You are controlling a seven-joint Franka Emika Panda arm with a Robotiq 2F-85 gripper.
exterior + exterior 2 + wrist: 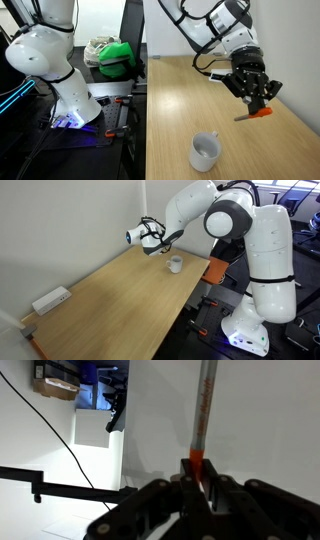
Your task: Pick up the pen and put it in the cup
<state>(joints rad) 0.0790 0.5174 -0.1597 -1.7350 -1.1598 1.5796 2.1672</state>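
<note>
Starting at the left of an exterior view, there's a green bundle (117, 57) sitting beyond the left edge of the wooden surface (180, 95). Moving right, the cup (205, 152) stands upright on the surface near the front edge, handle side facing right. Up and to the right of it hangs the end effector (257, 106), fingers pinched on the pen (254, 114). The pen lies roughly level in the grip, orange-red end to the right, greyish end poking out left. It's up in the air, clear of the surface and off to the side of the cup, not over it.

In an exterior view with the whole arm showing, a white box (50, 301) sits at the far left end of the surface, well apart from everything. Further right the end effector hovers above the surface near the cup, and the big white arm (255, 250) fills the right side. The pen is too small to make out there.

In the wrist view the pen runs straight up out of the dark fingers (150, 495), orange part right at the pinch, grey part above.
</note>
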